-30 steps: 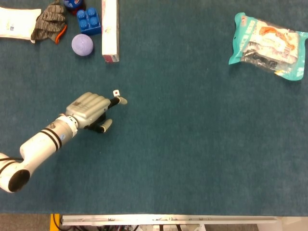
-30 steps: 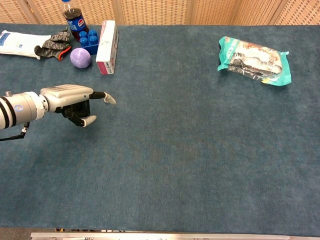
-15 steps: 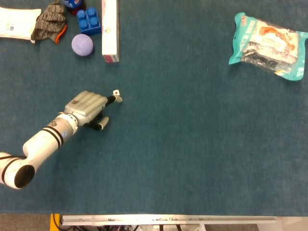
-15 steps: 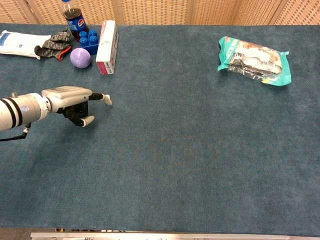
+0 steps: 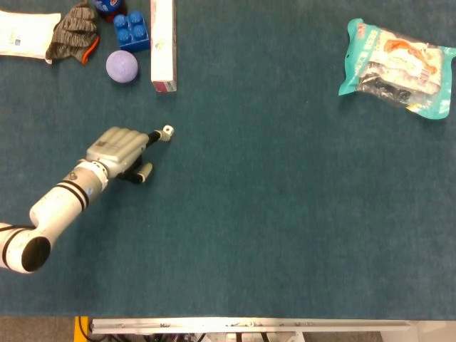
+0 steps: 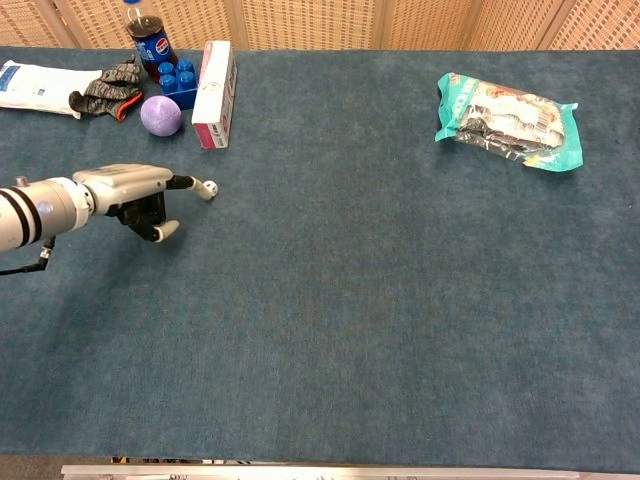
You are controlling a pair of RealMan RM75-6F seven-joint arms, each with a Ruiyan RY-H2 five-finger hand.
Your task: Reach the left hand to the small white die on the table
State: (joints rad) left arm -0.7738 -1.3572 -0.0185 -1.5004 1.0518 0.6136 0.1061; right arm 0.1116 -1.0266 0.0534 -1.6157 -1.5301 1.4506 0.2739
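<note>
The small white die (image 5: 168, 130) lies on the blue table cloth, left of centre; the chest view shows the die (image 6: 211, 186) as well. My left hand (image 5: 121, 148) sits just left of it, most fingers curled in and holding nothing. One outstretched finger (image 5: 154, 135) reaches the die and its tip touches the die's left side. In the chest view the left hand (image 6: 128, 188) is low over the cloth, thumb hanging down. My right hand is in neither view.
At the far left stand a white box (image 5: 162, 44), a purple ball (image 5: 122, 67), a blue block (image 5: 132, 31), a cola bottle (image 6: 146, 38), a grey glove (image 5: 73, 32) and a white packet (image 5: 21, 33). A teal snack bag (image 5: 397, 66) lies far right.
My left hand has moved left and a little farther from me. The die has shifted slightly the same way and now sits right at the outstretched fingertip.
</note>
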